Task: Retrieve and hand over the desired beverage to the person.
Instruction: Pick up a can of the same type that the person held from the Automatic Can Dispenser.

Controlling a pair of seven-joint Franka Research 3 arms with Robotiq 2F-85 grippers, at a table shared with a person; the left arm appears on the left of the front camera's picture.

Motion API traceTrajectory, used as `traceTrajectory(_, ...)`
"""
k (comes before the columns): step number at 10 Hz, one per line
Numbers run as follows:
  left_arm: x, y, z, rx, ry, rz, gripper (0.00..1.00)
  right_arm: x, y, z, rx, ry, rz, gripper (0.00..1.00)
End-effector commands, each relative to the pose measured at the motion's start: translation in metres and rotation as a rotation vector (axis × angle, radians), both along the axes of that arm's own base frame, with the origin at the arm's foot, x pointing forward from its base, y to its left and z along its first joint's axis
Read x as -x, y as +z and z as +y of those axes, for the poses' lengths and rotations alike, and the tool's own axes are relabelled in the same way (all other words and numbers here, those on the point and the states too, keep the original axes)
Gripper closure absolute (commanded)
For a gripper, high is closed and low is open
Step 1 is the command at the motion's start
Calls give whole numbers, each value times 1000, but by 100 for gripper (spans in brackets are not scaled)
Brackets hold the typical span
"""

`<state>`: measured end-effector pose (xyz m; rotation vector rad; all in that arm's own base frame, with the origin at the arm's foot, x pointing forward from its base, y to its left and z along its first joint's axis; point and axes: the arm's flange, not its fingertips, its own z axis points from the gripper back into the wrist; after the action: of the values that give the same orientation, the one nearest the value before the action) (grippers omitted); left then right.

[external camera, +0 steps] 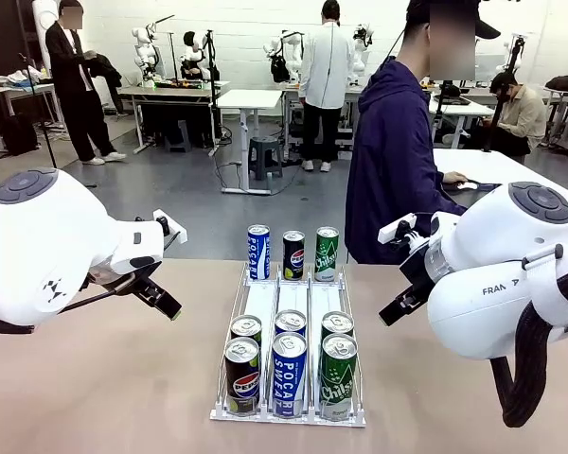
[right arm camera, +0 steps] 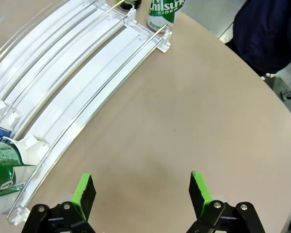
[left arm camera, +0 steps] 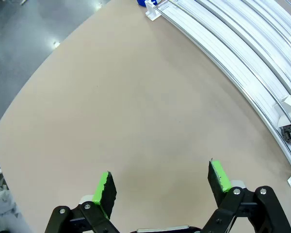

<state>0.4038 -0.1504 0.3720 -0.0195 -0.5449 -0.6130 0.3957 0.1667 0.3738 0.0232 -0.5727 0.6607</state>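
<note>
A white three-lane rack [external camera: 292,298] lies mid-table with several cans. At its far end stand a blue Pocari can [external camera: 257,252], a Pepsi can [external camera: 293,254] and a green cider can [external camera: 327,253]. Two rows of the same three drinks fill the near end. The person [external camera: 388,161] in a navy hooded jacket stands past the table's far edge, turned to the right. My left gripper [external camera: 161,298] hangs open left of the rack, over bare tabletop [left arm camera: 162,182]. Right of the rack, my right gripper [external camera: 398,307] is open and holds nothing [right arm camera: 141,191].
The left wrist view has the rack's rails [left arm camera: 233,58] at upper right. In the right wrist view the rack [right arm camera: 77,82] runs along the left, with a green cider can [right arm camera: 166,12] at its far end and the person's jacket [right arm camera: 269,34] beyond the table edge.
</note>
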Motion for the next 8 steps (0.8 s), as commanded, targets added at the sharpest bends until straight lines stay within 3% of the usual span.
traceTrajectory(1, 0, 0, 0, 0, 0, 0, 0, 0, 0, 0, 0, 0, 0, 0)
traceTrajectory(5, 0, 0, 0, 0, 0, 0, 0, 0, 0, 0, 0, 0, 0, 0)
traceTrajectory(6, 1, 25, 0, -45, -30, 26, 0, 12, 25, -1, -6, -21, 63, 0)
traceTrajectory(8, 2, 101, 4, -60, -53, -5, 0, 31, 95, -4, 73, -13, 34, 0)
